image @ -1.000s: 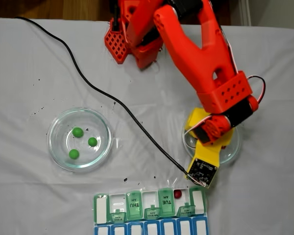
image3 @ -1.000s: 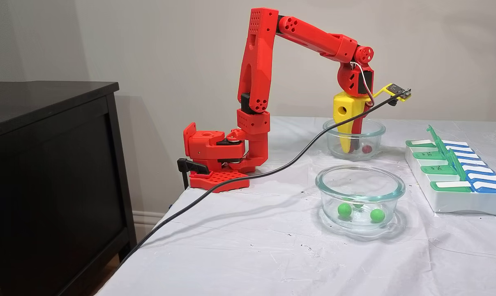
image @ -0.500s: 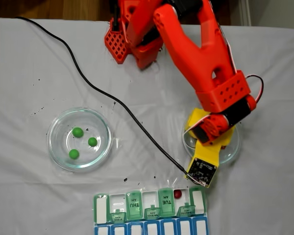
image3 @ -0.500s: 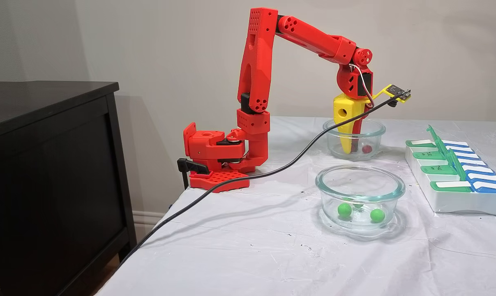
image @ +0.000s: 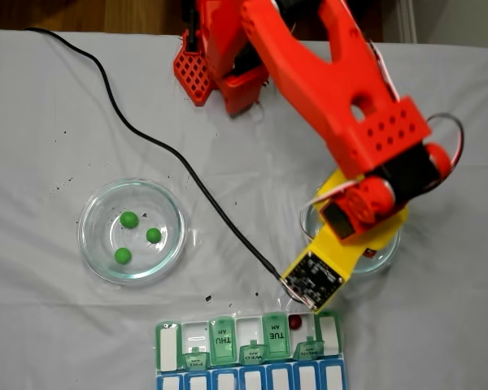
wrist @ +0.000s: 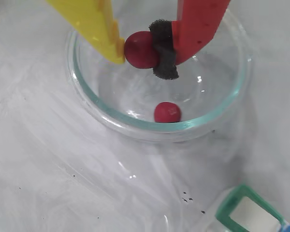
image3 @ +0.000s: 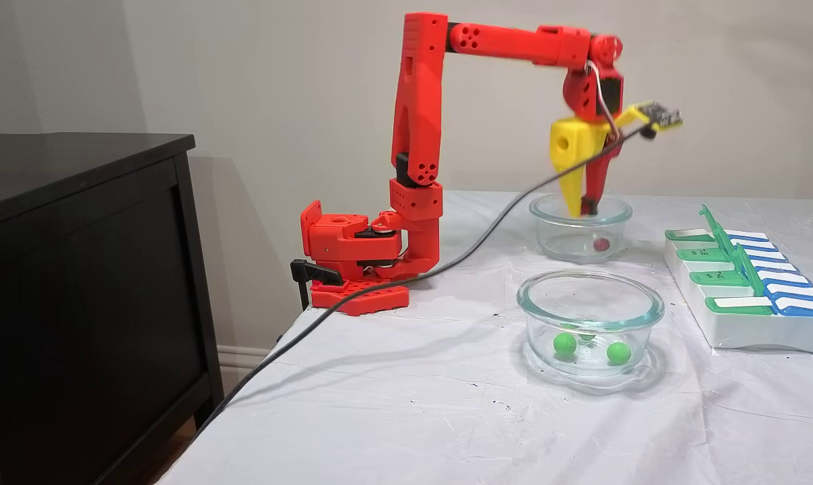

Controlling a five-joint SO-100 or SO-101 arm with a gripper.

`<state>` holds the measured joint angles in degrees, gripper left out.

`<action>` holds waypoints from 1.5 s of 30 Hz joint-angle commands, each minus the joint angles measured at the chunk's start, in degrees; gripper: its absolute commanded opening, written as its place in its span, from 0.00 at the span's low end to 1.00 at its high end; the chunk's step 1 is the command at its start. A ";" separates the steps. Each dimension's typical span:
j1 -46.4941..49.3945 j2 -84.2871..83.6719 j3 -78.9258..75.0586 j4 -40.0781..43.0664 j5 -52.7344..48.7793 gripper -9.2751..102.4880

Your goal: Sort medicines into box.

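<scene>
Top-down fixed view: red arm [image: 325, 89] reaches from the far edge of the table [image: 57, 317] out over the right-hand glass dish [image: 388, 253], covering most of it. A sliver of a red pill [image: 368, 253] shows in that dish past the yellow wrist mount [image: 354, 244]. Cannot tell the finger state from here. Left glass dish [image: 131, 230] sits well apart, mid-left of the table, with three green pills [image: 128, 218] inside. Pill box [image: 250, 348] lies at the near edge, several green lids up; one red pill [image: 295, 322] sits in an open compartment beside the TUE lid. Black cable [image: 146, 138] runs from the far-left corner to the camera board [image: 311, 279].

Wrist view: gripper [wrist: 144, 50] is clamped on a dark red pill [wrist: 141, 50], yellow finger [wrist: 96, 24] on its left, black foam pad [wrist: 163, 50] of the red finger on its right. The pill is held above the dish [wrist: 135, 121]. A second red pill [wrist: 166, 112] lies on the dish floor near the lower rim. Green lid corner of the box [wrist: 244, 212] shows at lower right.

Side fixed view: gripper [image3: 584, 207] points straight down, fingertips at rim level of the far dish [image3: 547, 232]; held pill too small to make out. One red pill [image3: 602, 244] rests on the dish bottom. Near dish [image3: 589, 322] holds green pills [image3: 564, 343]. Box [image3: 750, 323] sits at the right edge of the table [image3: 413, 404]. Black cabinet [image3: 83, 283] stands left of the table.
</scene>
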<state>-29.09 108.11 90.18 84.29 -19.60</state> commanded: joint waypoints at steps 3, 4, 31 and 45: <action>5.36 8.26 -7.56 -0.26 5.10 0.08; 6.50 8.17 -7.29 -1.05 5.10 0.08; 24.61 3.25 5.98 -27.77 -2.55 0.08; 23.03 0.97 7.56 -26.54 -7.38 0.08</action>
<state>-5.54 108.37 100.28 59.15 -26.72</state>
